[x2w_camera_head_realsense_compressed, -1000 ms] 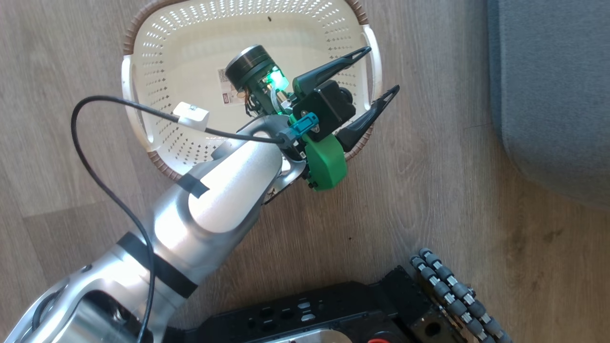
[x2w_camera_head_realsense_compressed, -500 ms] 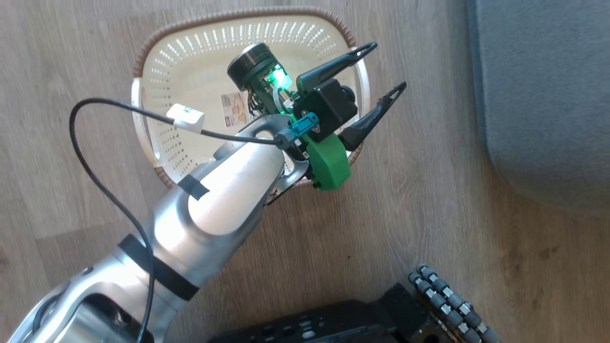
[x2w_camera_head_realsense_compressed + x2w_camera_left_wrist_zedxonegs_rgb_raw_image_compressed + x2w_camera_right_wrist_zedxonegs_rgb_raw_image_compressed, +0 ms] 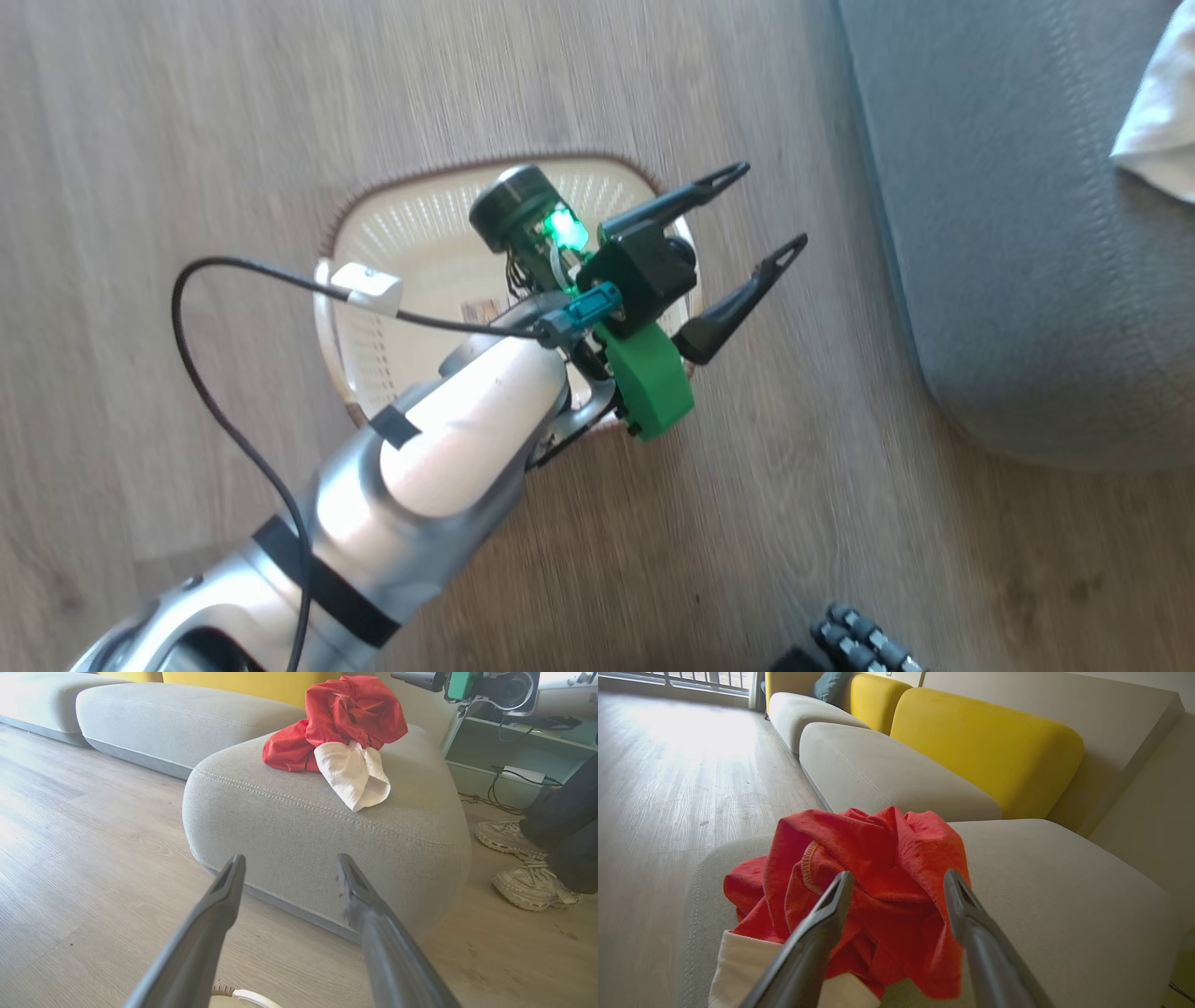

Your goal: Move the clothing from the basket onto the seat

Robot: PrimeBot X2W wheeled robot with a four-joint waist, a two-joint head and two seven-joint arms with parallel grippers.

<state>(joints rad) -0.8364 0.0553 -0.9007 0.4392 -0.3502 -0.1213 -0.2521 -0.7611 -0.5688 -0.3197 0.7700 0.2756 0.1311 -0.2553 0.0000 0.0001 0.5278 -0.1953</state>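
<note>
The clothing lies heaped on the seat (image 3: 317,826): a red garment (image 3: 345,714) with a white piece (image 3: 357,774) hanging over the seat's front corner. My right gripper (image 3: 899,878) stands open just above the red garment (image 3: 878,858), holding nothing. The white piece (image 3: 738,970) shows below its left finger. The basket (image 3: 420,271) sits on the floor with bare perforated walls, partly hidden by my left arm. My left gripper (image 3: 767,210) is open over the floor between basket and seat (image 3: 1008,233), pointing at the seat. The same gripper (image 3: 289,863) holds nothing.
A person's pale shoes (image 3: 514,840) stand on the wooden floor right of the seat, beside a shelf with cables (image 3: 514,772). Yellow back cushions (image 3: 980,751) and more grey seats (image 3: 177,723) line the sofa. My right wrist (image 3: 504,688) hangs above the seat.
The head camera has swung, so the basket now sits lower and smaller and more of the seat shows, with white cloth at its top right. The left gripper stays open.
</note>
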